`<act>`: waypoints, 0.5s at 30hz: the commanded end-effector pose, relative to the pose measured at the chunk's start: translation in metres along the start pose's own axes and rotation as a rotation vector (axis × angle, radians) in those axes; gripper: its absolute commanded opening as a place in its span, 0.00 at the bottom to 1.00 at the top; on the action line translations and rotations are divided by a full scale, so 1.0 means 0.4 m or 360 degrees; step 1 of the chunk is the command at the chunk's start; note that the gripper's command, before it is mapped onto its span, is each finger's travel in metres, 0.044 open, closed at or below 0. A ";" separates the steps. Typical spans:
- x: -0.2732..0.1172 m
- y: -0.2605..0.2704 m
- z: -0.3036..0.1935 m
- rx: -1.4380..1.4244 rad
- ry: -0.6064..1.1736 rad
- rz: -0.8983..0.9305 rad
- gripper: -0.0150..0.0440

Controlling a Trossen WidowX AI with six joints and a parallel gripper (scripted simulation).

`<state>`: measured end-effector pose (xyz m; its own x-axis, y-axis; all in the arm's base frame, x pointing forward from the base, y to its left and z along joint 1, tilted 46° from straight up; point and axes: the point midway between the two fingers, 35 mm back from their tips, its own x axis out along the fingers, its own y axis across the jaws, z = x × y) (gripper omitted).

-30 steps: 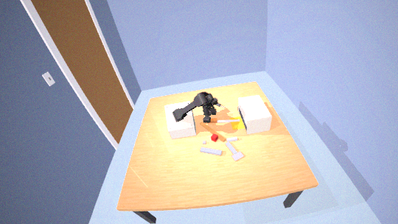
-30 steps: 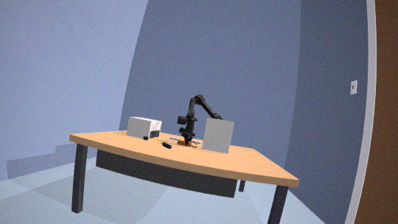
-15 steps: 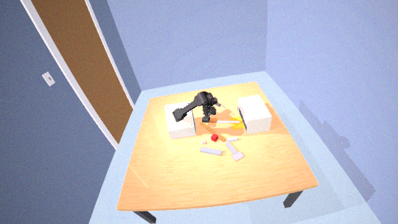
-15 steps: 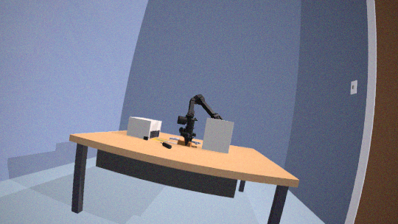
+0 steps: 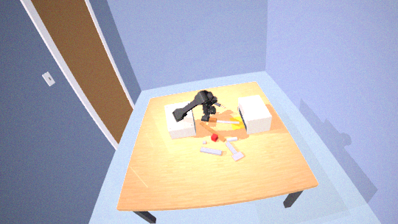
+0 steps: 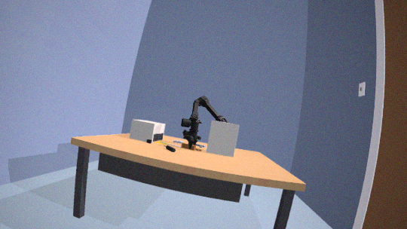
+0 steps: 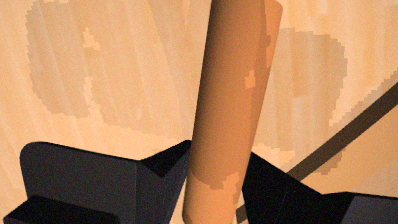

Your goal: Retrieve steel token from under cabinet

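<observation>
My gripper (image 5: 206, 119) (image 6: 192, 147) (image 7: 216, 151) is shut on the thick orange handle (image 5: 212, 120) (image 7: 232, 90) of a tool, low over the table between the two white boxes. The tool's thin pale shaft (image 5: 222, 121) (image 6: 162, 142) points toward the cabinet (image 5: 257, 115) (image 6: 141, 130) and crosses the yellow marked area (image 5: 236, 126). Whether the tool touches the table is not clear. The dark vent side (image 6: 158, 137) of the cabinet faces the marked area. I cannot make out the steel token in any view; the space under the cabinet is hidden.
A white box (image 5: 180, 127) (image 6: 223, 138) stands by the arm's base. An orange-brown stick (image 5: 210, 130), a red cube (image 5: 214, 137), a small pale block (image 5: 231, 139), a pale bar (image 5: 211, 151) and a T-shaped tool (image 5: 237, 156) lie nearby. A black-handled item (image 6: 170, 149) lies on the other side.
</observation>
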<state>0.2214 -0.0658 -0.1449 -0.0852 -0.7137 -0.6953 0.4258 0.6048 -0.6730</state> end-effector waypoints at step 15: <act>-0.006 0.054 -0.009 0.0038 -0.0002 0.0008 0.25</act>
<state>0.2247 -0.0545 -0.1558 -0.0870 -0.7132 -0.6956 0.4468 0.5961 -0.6671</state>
